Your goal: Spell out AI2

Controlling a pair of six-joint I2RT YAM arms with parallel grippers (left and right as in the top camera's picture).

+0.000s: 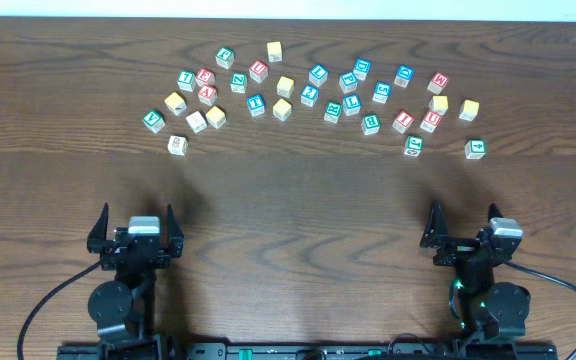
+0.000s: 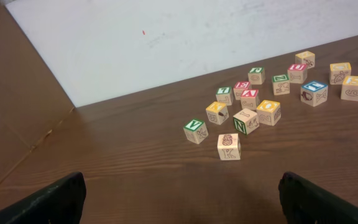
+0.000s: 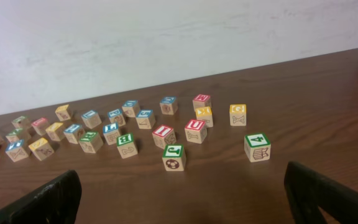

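Observation:
The cubes lie scattered across the far half of the table. The red-bordered "A" cube [image 1: 207, 95] [image 2: 249, 95] is in the left cluster. A pale cube with a thin red "I" [image 1: 196, 121] [image 2: 246, 118] sits just in front of it. The blue-bordered "2" cube [image 1: 310, 96] is near the middle of the spread. My left gripper [image 1: 137, 212] [image 2: 182, 190] stands open at the near left, well short of the cubes. My right gripper [image 1: 465, 211] [image 3: 182, 186] is open at the near right. Nothing lies between either pair of fingers.
Several other letter cubes surround these. They include a green "V" [image 1: 153, 121], a pale picture cube [image 1: 176, 145] closest to the left arm, a red-bordered "I" [image 1: 402, 121] [image 3: 164, 131], a green "J" [image 1: 413, 146] [image 3: 174, 151] and a green "4" [image 1: 475, 148] [image 3: 257, 140]. A white wall runs behind the table.

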